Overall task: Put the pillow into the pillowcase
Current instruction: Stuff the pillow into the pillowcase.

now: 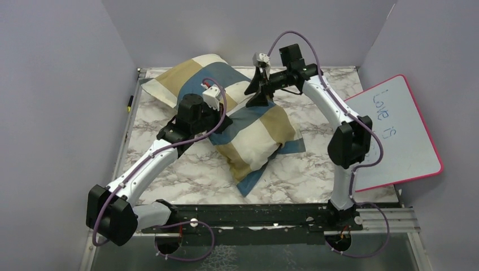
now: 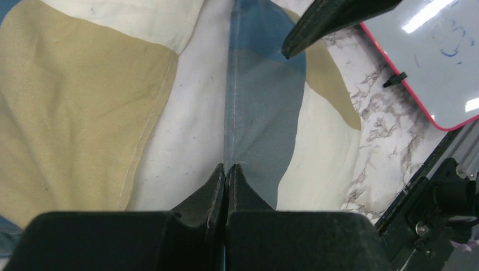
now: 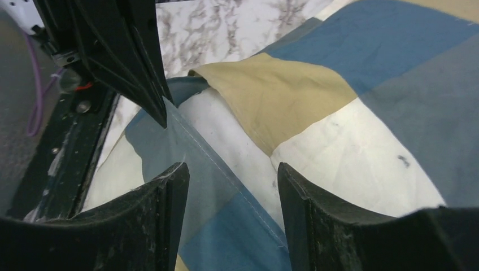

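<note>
The pillowcase (image 1: pixel 254 132), in blue, tan and cream blocks, lies plump across the marble table. The off-white pillow (image 3: pixel 226 132) shows inside its mouth, under a tan flap; it also shows as white cloth (image 2: pixel 192 124) beside the blue hem. My left gripper (image 2: pixel 226 168) is shut on that blue hem and holds it taut; it sits over the middle of the case (image 1: pixel 236 108). My right gripper (image 3: pixel 230 169) is open, its fingers straddling the same hem without touching it. It hovers just beyond the left gripper (image 1: pixel 255 99).
A pink-rimmed whiteboard (image 1: pixel 401 135) leans at the right edge of the table. A small marker (image 1: pixel 129 103) lies by the left wall. Grey walls close in three sides. The black base rail (image 1: pixel 254 217) runs along the near edge.
</note>
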Controlling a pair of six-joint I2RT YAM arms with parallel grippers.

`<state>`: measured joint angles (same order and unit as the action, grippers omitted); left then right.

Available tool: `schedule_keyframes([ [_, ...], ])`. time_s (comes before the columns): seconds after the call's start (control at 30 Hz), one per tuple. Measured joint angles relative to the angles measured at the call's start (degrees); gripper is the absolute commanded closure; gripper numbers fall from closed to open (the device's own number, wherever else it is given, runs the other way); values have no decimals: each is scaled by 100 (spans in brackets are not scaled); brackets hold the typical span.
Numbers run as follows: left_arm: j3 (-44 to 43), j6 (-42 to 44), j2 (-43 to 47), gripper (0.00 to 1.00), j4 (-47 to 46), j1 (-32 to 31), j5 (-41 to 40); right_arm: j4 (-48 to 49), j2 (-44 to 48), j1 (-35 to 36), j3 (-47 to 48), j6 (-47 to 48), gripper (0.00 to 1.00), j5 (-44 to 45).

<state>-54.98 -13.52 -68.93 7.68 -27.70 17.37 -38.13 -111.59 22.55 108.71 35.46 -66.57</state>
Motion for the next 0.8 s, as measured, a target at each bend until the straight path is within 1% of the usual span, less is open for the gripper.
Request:
schedule_keyframes([
  [0.1, 0, 256, 63, 100, 302, 68, -48, -778, -734, 0, 767, 369, 37, -455],
  [0.2, 2, 472, 162, 100, 531, 155, -153, -1515, -1270, 13, 1248, 715, 41, -800],
  [0.3, 7, 643, 256, 100, 619, 299, -308, -1917, -1517, 63, 1283, 776, 43, -883],
  [0.4, 7, 765, 282, 100, 710, 481, -551, -2094, -1572, 160, 1185, 791, 44, -988],
  [0.57, -129, 892, 87, 100, 894, 798, -918, -2203, -1539, 247, 857, 866, 55, -1294],
  [0.6, -186, 892, 4, 100, 896, 852, -949, -2262, -1539, 254, 780, 968, 61, -1384],
  [0.67, -243, 885, -122, 100, 898, 916, -966, -2376, -1537, 275, 688, 1185, 81, -1510],
  [0.7, -260, 879, -181, 100, 892, 929, -962, -2439, -1537, 275, 667, 1307, 94, -1556],
  [0.73, -275, 863, -234, 100, 885, 933, -953, -2498, -1537, 278, 660, 1436, 99, -1576],
  [0.8, -297, 841, -345, 100, 874, 933, -907, -2553, -1537, 280, 662, 1552, 100, -1576],
])
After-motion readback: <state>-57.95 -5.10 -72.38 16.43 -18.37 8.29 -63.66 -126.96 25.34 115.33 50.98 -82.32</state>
